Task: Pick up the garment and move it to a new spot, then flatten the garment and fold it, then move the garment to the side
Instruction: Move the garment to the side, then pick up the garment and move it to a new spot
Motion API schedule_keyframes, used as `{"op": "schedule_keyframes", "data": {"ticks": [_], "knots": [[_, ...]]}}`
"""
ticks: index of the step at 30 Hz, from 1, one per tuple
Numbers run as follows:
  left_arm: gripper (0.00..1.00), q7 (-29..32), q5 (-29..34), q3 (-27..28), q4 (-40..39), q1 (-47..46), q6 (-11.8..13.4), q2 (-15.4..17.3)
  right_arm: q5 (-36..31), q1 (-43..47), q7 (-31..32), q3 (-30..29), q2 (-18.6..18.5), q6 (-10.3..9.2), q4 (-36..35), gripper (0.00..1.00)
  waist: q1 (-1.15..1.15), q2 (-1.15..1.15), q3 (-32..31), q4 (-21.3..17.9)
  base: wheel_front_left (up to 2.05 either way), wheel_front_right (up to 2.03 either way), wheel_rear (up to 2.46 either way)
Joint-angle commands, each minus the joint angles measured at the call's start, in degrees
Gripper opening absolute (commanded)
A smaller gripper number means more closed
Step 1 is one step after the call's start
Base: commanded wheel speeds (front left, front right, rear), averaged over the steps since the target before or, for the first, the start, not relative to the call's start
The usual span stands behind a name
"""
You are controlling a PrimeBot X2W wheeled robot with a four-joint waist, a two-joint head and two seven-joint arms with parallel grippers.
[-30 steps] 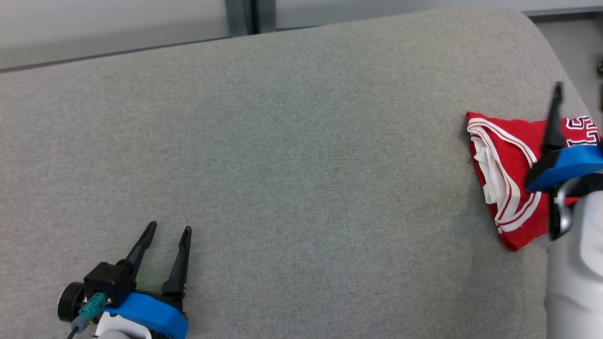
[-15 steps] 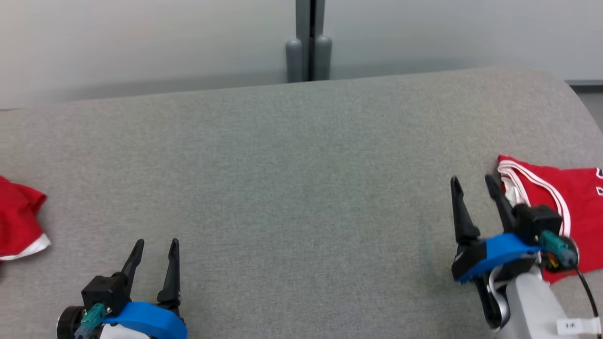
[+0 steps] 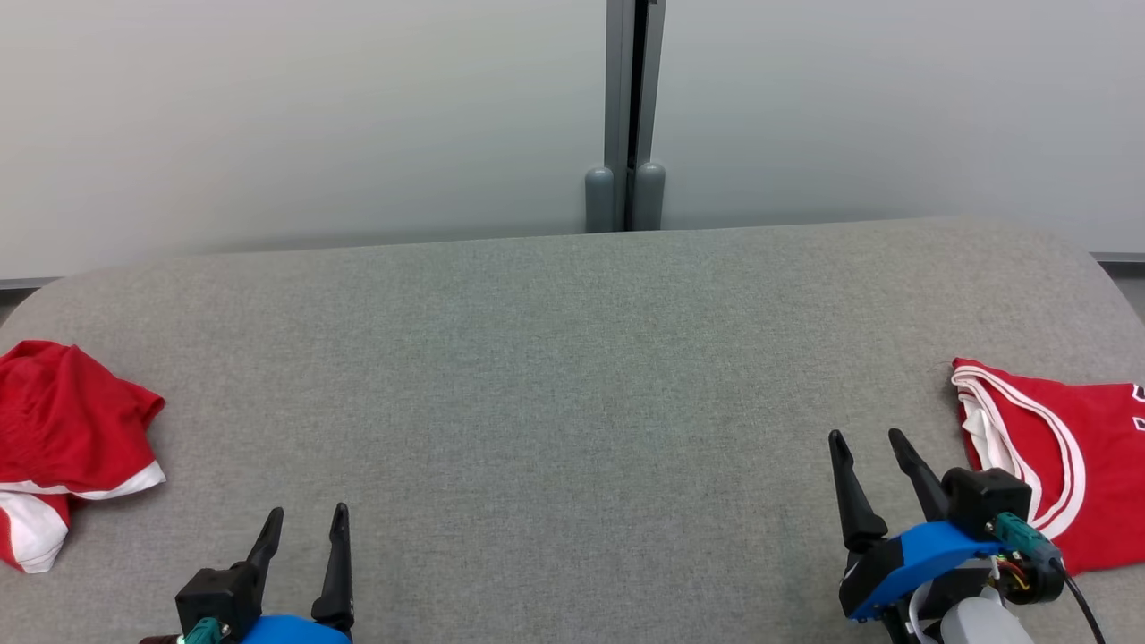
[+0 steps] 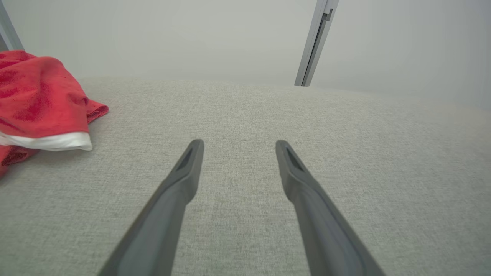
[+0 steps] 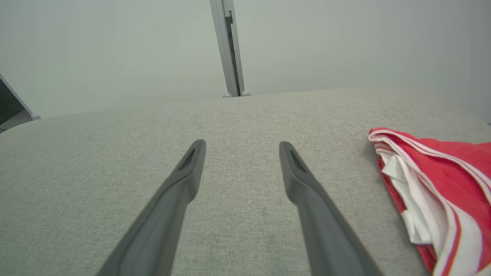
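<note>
Two garments, crumpled garment [image 3: 76, 420] and striped garment [image 3: 1087, 447]; left gripper [image 3: 308, 510], right gripper [image 3: 865, 435] both spread, empty.

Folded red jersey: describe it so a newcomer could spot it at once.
Start from the wide grey cushioned surface. At its right end, just right of the right gripper, lies the folded red jersey. Unlike the crumpled red garment at the left end, it lies flat and shows white-striped trim.
</note>
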Motion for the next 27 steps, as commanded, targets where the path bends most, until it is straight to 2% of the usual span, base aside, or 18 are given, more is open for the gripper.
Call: {"op": "schedule_keyframes", "data": {"ticks": [1, 9, 17, 22, 27], "knots": [[1.00, 0.0, 0.5, 0.8, -0.1, 0.2, 0.2, -0.1, 0.2, 1.0, -0.3, 0.3, -0.3, 0.01, 0.1, 1.00, 0.01, 0.01, -0.4, 0.0, 0.00, 0.00, 0.00], [1.00, 0.0, 2.4, 2.9, 0.4, 1.7, 0.2, -1.8, 1.7, 2.0, -0.3, 1.6, -0.3, 0.01, 0.5, 1.00, 0.01, 0.01, -2.3, 0.3, 0.00, 0.00, 0.00], [1.00, 0.0, 2.6, 3.2, 0.0, 1.4, 0.2, -2.1, 1.0, 2.2, -0.3, 1.5, -0.3, 0.01, 0.4, 1.00, 0.01, 0.01, -1.6, 1.5, 0.00, 0.00, 0.00], [1.00, 0.0, 2.3, 3.5, 0.3, 1.0, 0.2, -1.9, 2.2, 2.4, -0.3, 2.5, -0.3, 0.01, 0.9, 1.00, 0.01, 0.01, -1.5, 5.2, 0.00, 0.00, 0.00], [1.00, 0.0, 2.5, 3.7, 1.0, 0.3, 0.2, -1.4, 3.6, 2.0, -0.3, 3.8, -0.3, 0.01, 1.5, 1.00, 0.01, 0.01, -1.5, 11.0, 0.00, 0.00, 0.00]]}}
